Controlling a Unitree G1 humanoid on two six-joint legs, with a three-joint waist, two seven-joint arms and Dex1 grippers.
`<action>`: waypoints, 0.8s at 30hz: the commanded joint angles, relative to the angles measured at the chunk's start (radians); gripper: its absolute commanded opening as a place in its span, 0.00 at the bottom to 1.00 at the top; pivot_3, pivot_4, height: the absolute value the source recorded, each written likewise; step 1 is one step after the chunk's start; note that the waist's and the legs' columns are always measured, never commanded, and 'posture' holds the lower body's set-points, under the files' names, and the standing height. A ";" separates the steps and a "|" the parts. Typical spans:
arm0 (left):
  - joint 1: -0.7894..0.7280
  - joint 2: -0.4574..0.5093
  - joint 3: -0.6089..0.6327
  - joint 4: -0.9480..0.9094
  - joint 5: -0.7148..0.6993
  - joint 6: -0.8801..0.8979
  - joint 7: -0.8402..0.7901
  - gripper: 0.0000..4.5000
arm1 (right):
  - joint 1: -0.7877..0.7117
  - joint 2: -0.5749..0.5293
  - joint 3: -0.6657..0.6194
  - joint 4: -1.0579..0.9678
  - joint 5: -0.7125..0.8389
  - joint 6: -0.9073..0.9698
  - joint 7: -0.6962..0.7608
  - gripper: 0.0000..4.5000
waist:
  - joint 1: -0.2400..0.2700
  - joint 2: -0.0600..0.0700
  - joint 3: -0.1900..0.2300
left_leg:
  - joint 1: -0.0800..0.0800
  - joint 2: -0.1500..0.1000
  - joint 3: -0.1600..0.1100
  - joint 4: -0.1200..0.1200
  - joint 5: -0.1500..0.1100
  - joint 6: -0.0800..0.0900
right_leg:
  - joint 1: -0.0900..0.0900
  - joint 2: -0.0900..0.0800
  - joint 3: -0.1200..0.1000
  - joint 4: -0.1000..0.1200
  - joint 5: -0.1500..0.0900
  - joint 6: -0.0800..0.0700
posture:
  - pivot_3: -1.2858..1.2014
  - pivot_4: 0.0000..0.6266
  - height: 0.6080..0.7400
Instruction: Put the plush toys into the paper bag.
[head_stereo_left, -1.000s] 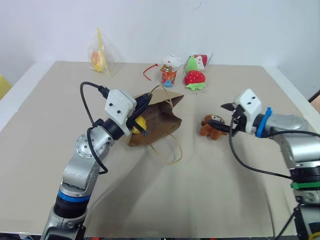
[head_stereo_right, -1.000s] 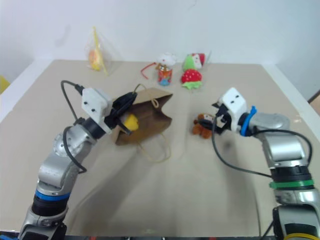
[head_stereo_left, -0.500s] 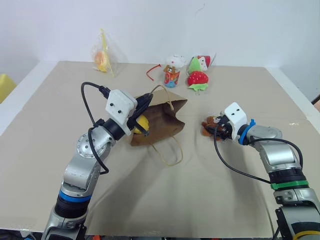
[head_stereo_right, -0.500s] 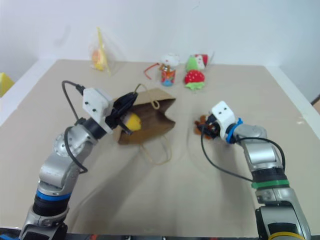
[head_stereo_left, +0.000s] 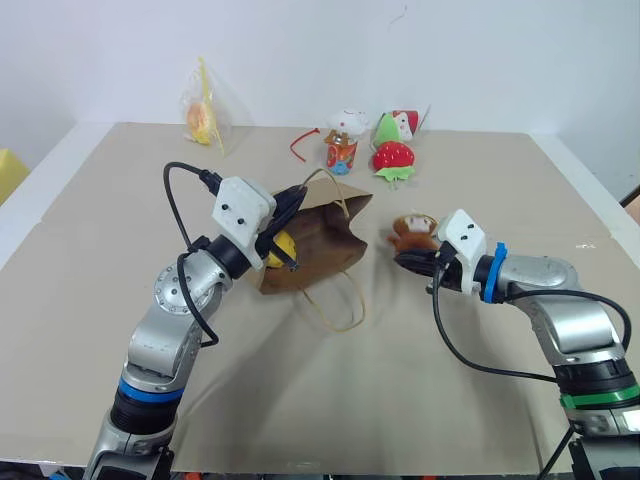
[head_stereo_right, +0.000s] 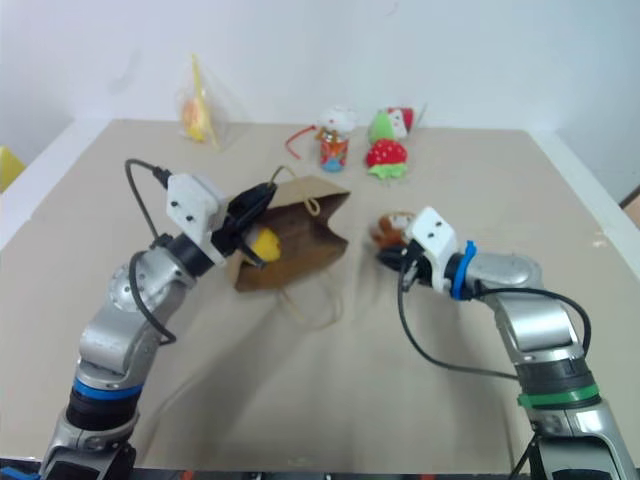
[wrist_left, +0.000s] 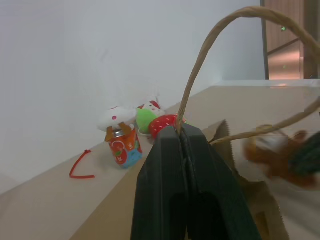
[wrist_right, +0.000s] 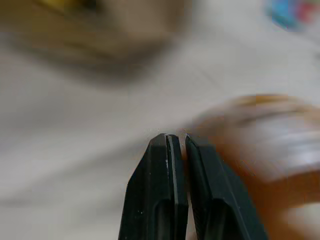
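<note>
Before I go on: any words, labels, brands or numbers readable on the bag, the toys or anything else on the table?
None can be read.
Paper bag: plain brown, no print.
Cup toy: coloured pattern, no legible text.
Clear plastic bag: no label to be made out.
Strawberry plush, monkey: no tags legible.

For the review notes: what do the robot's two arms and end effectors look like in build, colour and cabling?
Both arms are silver-grey metal with round joints. The left arm has a blue band low down; the right arm has a blue ring at the wrist and a green band lower. Each carries a white camera block, looping black cables and a black two-fingered end effector: left, right.
</note>
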 joint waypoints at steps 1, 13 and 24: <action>-0.020 -0.005 0.000 -0.013 0.002 -0.018 0.003 0.00 | -0.044 -0.022 -0.056 -0.212 0.189 0.142 0.065 0.10 | 0.000 0.000 0.000 | 0.000 0.000 0.000 0.000 0.000 0.000 | 0.000 0.000 0.000 0.000 0.000 0.000 | 0.52 0.24 1.00; -0.012 -0.007 -0.005 -0.009 0.008 -0.025 0.001 0.00 | -0.153 0.007 0.003 0.042 0.017 -0.019 -0.056 0.36 | 0.001 0.000 0.000 | -0.002 -0.003 0.001 0.001 0.000 0.000 | -0.001 -0.003 0.000 0.000 0.000 0.000 | 0.52 0.24 1.00; 0.000 0.000 -0.003 -0.023 0.006 -0.019 0.002 0.00 | -0.281 0.054 0.061 0.391 -0.121 -0.189 -0.064 0.97 | 0.001 0.000 0.000 | -0.003 -0.002 -0.001 -0.001 0.000 0.000 | -0.002 -0.001 -0.001 0.000 -0.001 -0.001 | 0.52 0.24 1.00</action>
